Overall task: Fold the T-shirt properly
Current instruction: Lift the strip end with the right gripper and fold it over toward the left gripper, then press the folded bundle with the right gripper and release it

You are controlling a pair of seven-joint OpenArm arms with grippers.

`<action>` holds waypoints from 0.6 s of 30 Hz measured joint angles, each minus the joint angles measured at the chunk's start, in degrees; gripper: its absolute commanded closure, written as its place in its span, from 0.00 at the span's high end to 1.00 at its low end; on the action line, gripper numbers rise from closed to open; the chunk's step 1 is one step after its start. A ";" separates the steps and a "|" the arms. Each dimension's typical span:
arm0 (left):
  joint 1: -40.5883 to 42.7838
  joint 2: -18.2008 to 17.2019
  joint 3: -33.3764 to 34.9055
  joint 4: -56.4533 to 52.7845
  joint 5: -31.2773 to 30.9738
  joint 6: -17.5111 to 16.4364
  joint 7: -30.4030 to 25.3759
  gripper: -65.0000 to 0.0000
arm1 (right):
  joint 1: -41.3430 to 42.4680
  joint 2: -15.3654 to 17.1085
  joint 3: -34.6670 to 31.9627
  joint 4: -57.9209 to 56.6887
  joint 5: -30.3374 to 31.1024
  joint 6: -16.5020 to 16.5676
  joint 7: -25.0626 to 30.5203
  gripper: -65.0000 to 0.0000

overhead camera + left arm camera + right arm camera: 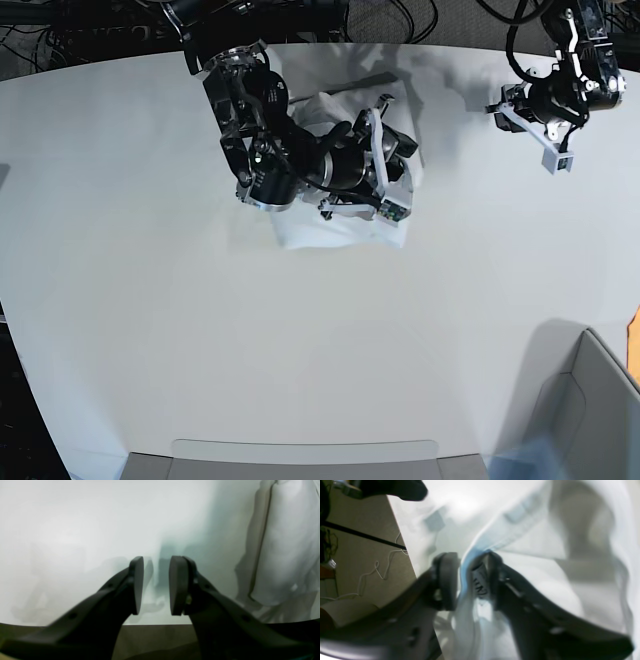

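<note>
Centrally toward the worktop (200,330) far edge, bunched white T-shirt (340,228) under the right arm, right pincer (465,580) parted with a blurred fabric edge between the pads, left pincer (156,585) partly open, empty, off to the side.

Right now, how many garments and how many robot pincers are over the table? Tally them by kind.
Crumpled plain white cotton T-shirt: 1
Black robot pincers: 2, the left pincer off to the side over bare white tabletop, the right pincer at the shirt
Total: 3
</note>
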 measured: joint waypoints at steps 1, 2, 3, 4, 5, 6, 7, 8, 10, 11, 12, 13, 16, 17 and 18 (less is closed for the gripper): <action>0.00 0.24 0.00 0.00 -0.02 0.02 -0.02 0.27 | 0.15 0.13 -0.92 -0.02 -0.17 0.00 -0.07 0.46; 0.00 0.37 0.00 0.00 -0.04 0.00 -0.02 0.27 | 0.20 0.13 -2.05 -0.02 -0.24 0.00 0.00 0.47; -0.02 0.37 0.00 0.00 -0.20 0.00 -0.02 0.27 | 0.31 0.20 -3.39 -0.04 -0.20 0.00 -0.09 0.48; -0.13 0.37 0.00 0.00 -0.26 0.00 -0.02 0.27 | 0.39 0.20 -5.11 -0.24 -0.20 0.00 -0.07 0.48; -0.15 0.35 0.00 0.00 -0.15 0.02 -0.04 0.27 | 0.50 0.11 -6.88 -0.39 -0.26 0.00 0.00 0.48; -0.13 0.33 0.00 0.00 0.02 0.02 -0.02 0.27 | 0.79 0.13 -8.74 -0.39 -0.15 0.00 -0.02 0.48; -0.13 0.33 0.00 0.00 0.00 0.02 -0.02 0.27 | 1.29 0.11 -10.38 -0.39 0.13 0.00 0.07 0.48; -0.13 0.35 0.00 0.00 -0.02 0.02 -0.02 0.27 | 1.88 0.09 -11.85 -0.28 0.33 -0.02 0.39 0.48; -0.15 0.35 0.00 0.00 -0.02 0.02 -0.02 0.27 | 2.86 0.09 -13.03 1.01 0.55 0.00 0.55 0.48; -0.15 0.35 0.00 0.00 -0.02 0.02 -0.02 0.27 | 3.08 0.13 -13.03 2.19 0.39 0.00 0.50 0.48; -0.15 0.35 0.00 -0.07 -0.02 0.02 -0.04 0.27 | 3.34 0.15 -12.76 3.67 0.07 -0.02 0.57 0.48; -0.15 0.33 0.00 -0.22 -0.02 0.00 -0.04 0.27 | 3.41 0.15 -12.11 5.38 -0.02 0.00 0.50 0.48; -0.15 0.35 0.00 -1.44 -0.04 0.00 -0.20 0.27 | 3.50 0.13 -7.43 9.38 1.18 -0.02 1.03 0.48; -0.15 0.35 0.00 -2.03 -0.04 0.00 -0.20 0.27 | 3.56 0.17 -5.55 9.46 1.16 -0.02 1.03 0.48; -0.15 0.37 0.00 -2.86 -0.02 0.00 -0.17 0.27 | 3.63 0.74 -3.54 9.33 0.87 -0.02 1.05 0.48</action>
